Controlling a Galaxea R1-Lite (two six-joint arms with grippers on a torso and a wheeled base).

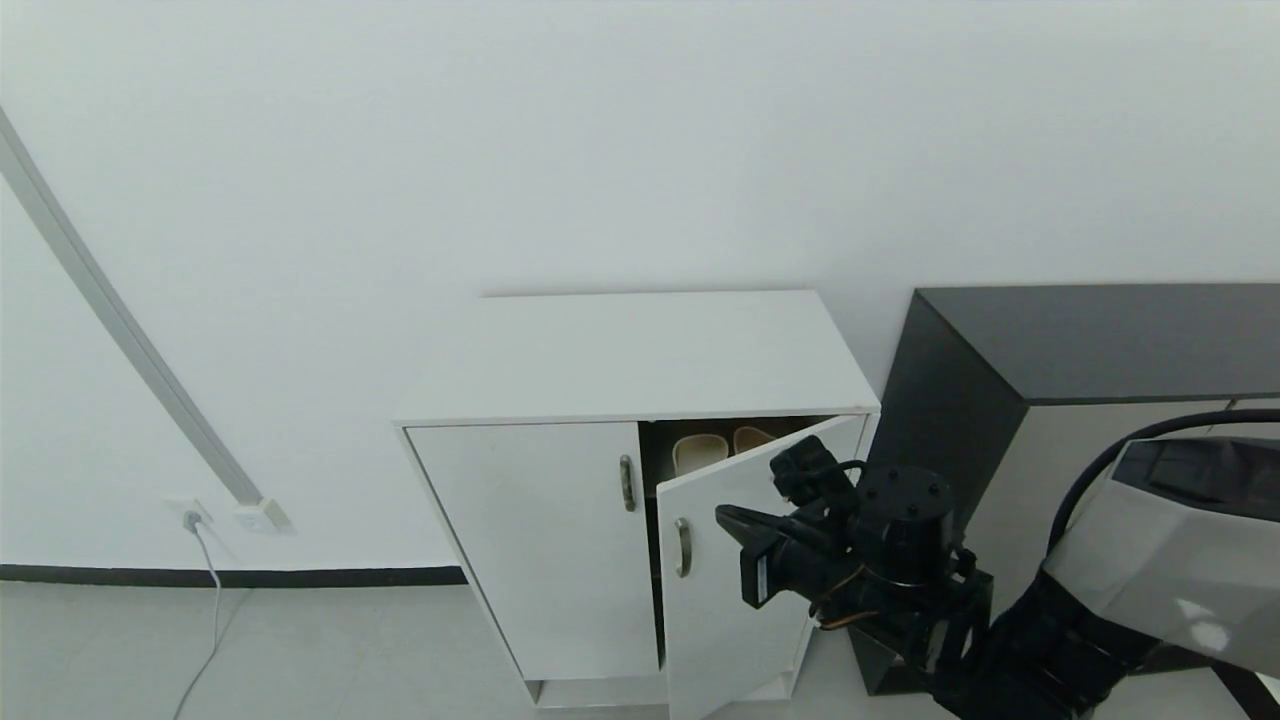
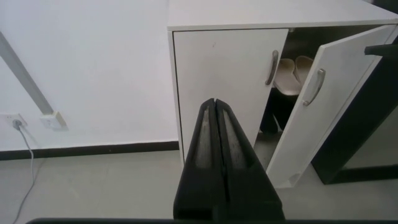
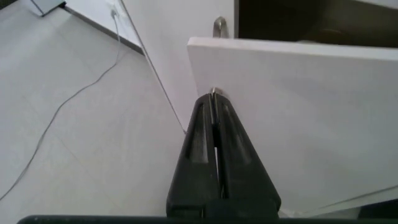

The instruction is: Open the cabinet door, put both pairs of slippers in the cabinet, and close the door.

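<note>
Two pale slippers (image 1: 712, 447) lie inside the white cabinet (image 1: 640, 355), its right door (image 1: 730, 610) part open, with the right gripper (image 3: 214, 102), closed tight, at the door's outer face near the handle (image 1: 683, 547); this stiff, light hinged panel should swing shut under a flat push there.

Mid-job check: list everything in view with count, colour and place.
cabinet: one, white, against the wall; right door partly open
door handles: two, metallic, on the doors' inner edges
slippers: two seen, beige, on a shelf inside the cabinet
black furniture unit: one, right of the cabinet
wall socket: one, white, low on the wall left of the cabinet; grey cable plugged in
trunking: one, pale, slanting down the wall
right end effector: one, black, shut, at the open door's front
left end effector: one, black, shut, facing the cabinet
</note>
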